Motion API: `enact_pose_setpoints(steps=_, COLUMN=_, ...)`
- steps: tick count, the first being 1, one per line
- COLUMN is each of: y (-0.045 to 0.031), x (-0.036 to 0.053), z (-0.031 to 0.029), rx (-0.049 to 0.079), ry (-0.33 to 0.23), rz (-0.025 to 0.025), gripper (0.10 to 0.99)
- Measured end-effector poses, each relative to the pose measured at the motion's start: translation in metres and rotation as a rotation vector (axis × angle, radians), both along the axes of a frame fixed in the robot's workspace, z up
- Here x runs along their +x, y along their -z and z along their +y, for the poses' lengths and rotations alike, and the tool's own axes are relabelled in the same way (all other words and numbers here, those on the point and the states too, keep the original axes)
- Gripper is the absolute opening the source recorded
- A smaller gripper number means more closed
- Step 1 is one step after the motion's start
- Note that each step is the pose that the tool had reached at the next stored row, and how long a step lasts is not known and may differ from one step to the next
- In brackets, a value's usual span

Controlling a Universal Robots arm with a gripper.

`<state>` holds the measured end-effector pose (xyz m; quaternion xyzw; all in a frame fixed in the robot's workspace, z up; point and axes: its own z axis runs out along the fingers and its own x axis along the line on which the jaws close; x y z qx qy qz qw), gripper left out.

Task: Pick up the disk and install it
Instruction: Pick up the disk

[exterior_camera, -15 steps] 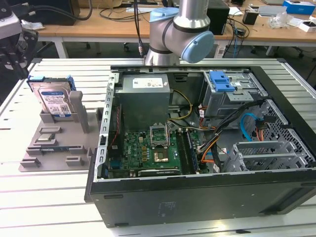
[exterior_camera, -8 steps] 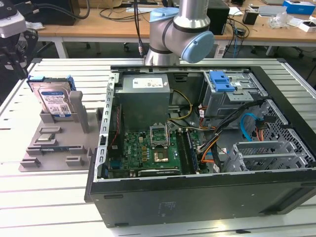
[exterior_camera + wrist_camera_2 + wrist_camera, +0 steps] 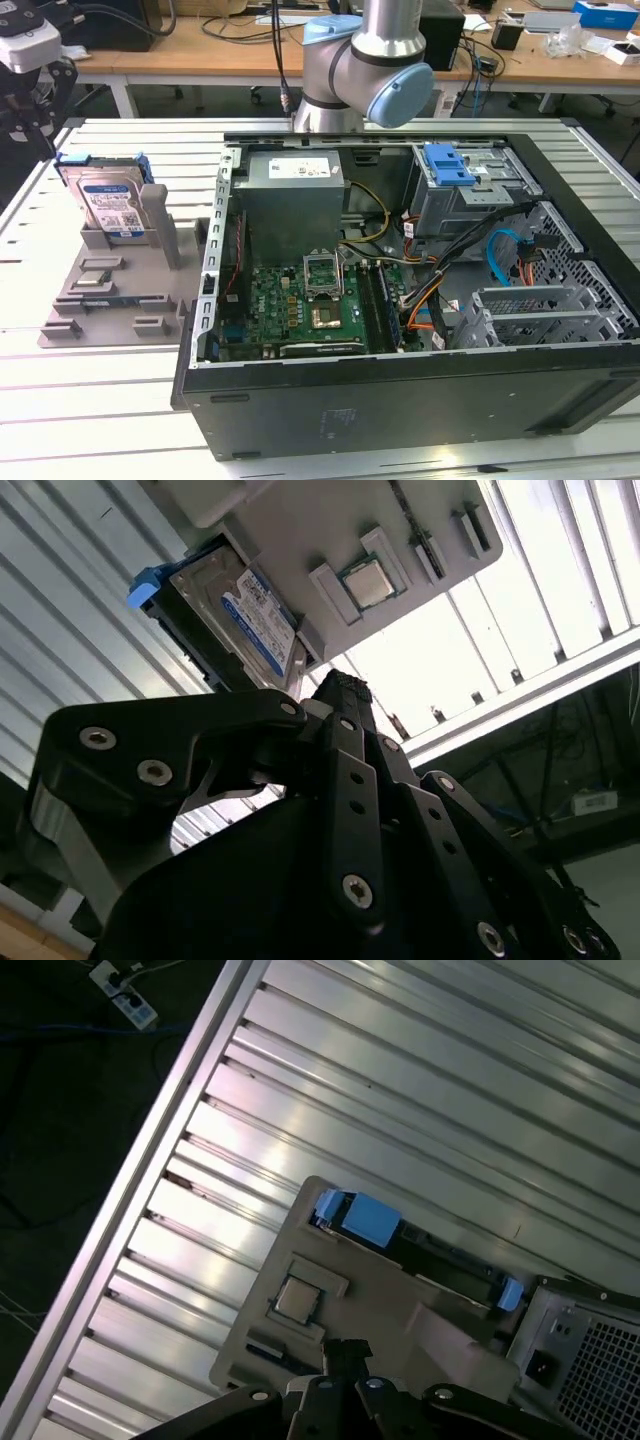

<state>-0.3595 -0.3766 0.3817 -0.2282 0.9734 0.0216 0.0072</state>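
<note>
Exterior view: the disk (image 3: 110, 205) stands upright on its edge in a slot at the far end of the grey fixture tray (image 3: 110, 295). The tray rests on the slatted metal table (image 3: 90, 400). The open computer case (image 3: 400, 300) lies just beside the tray, on the exterior view's right.

Second wrist view: the gripper (image 3: 345, 687) hangs above the tray, its fingertips pressed together with nothing between them and clear of the disk (image 3: 240, 615). A processor chip (image 3: 368, 583) sits in a tray recess near the disk.

First wrist view: the gripper (image 3: 345, 1352) is over the tray (image 3: 380, 1300), apart from the disk (image 3: 366, 1222), which is seated at the tray's edge.
</note>
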Motion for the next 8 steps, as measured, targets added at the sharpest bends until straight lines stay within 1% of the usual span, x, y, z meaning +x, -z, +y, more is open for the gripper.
enact_pose_setpoints(steps=8, y=0.0, x=0.0, z=0.0, rx=0.0, ry=-0.094, rz=0.0001, gripper=0.106)
